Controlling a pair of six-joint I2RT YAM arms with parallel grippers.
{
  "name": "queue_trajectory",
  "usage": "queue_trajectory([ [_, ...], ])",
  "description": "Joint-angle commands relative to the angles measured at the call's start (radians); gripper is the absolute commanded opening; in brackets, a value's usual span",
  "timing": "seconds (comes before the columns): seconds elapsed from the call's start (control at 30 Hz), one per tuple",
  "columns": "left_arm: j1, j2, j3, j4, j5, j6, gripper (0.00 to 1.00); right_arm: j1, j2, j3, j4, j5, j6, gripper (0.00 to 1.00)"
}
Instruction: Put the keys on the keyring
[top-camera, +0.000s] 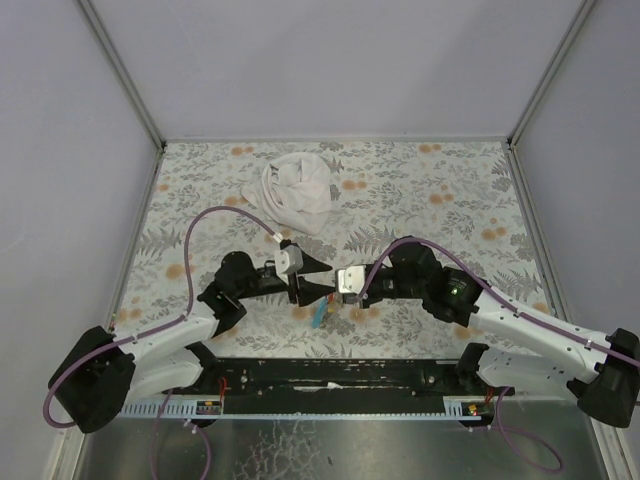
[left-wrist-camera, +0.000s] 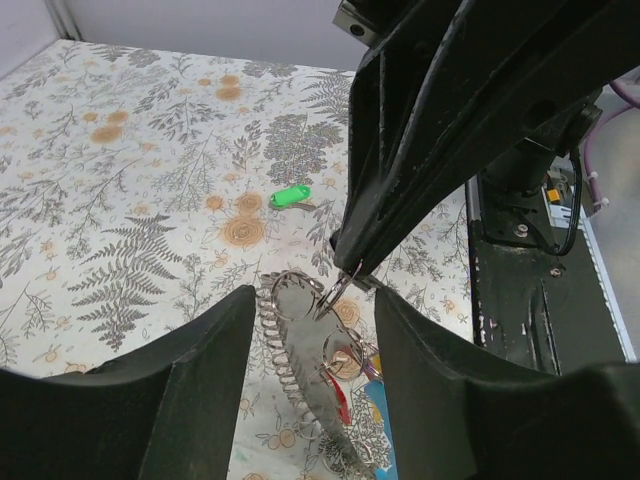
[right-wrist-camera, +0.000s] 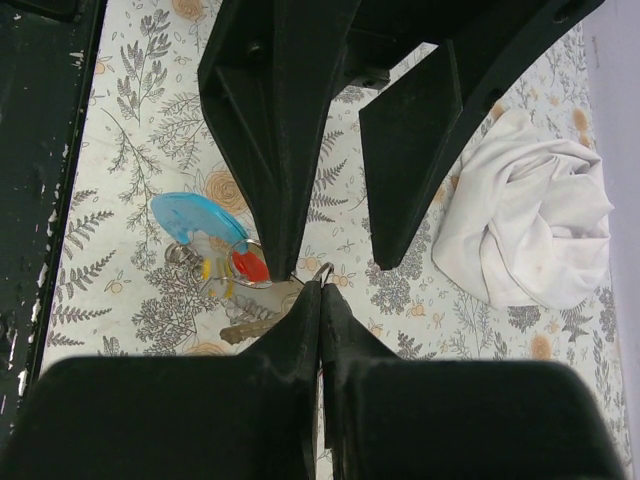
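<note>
Overhead, the two grippers meet above the near-centre of the table (top-camera: 450, 220) and hide part of what is beneath them; the light-blue piece still shows there. The right gripper (right-wrist-camera: 320, 290) has its fingers pressed together on the thin metal ring of the keyring (left-wrist-camera: 330, 290), held well above the table. The left gripper (left-wrist-camera: 315, 310) stands about half spread; the grey strap (left-wrist-camera: 300, 360) hangs between its fingers with a gap visible on either side. Under the ring are the light-blue piece (right-wrist-camera: 195, 215), a red key (right-wrist-camera: 250, 266) and a yellow key (right-wrist-camera: 207, 268). Their blades are hard to make out, and whether they sit on the ring cannot be told. The green key (left-wrist-camera: 291, 196) lies alone on the table, apart from the cluster. A crumpled white cloth (right-wrist-camera: 525, 230) lies farther back
</note>
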Motion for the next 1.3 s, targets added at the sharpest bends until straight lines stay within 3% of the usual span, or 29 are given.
queue_trajectory([
  [0.0,0.005,0.020,0.041,-0.003,0.066,0.039,0.48,0.006,0.007,0.060,0.015,-0.032,-0.015,0.00],
  [0.23,0.006,0.027,0.045,-0.038,0.102,0.050,0.24,0.006,-0.003,0.052,0.025,-0.013,-0.012,0.00],
  [0.43,0.005,0.042,0.051,-0.047,0.117,0.049,0.15,0.006,-0.010,0.050,0.030,-0.012,-0.007,0.00],
  [0.6,0.006,0.054,0.060,-0.045,0.126,0.045,0.01,0.006,-0.017,0.047,0.029,-0.017,0.001,0.00],
  [0.97,0.006,-0.014,0.008,-0.009,-0.104,-0.014,0.00,0.006,-0.079,-0.042,0.028,-0.001,0.101,0.00],
  [1.27,0.006,-0.018,-0.022,0.070,-0.154,-0.081,0.00,0.006,-0.052,-0.087,0.069,-0.025,0.146,0.00],
])
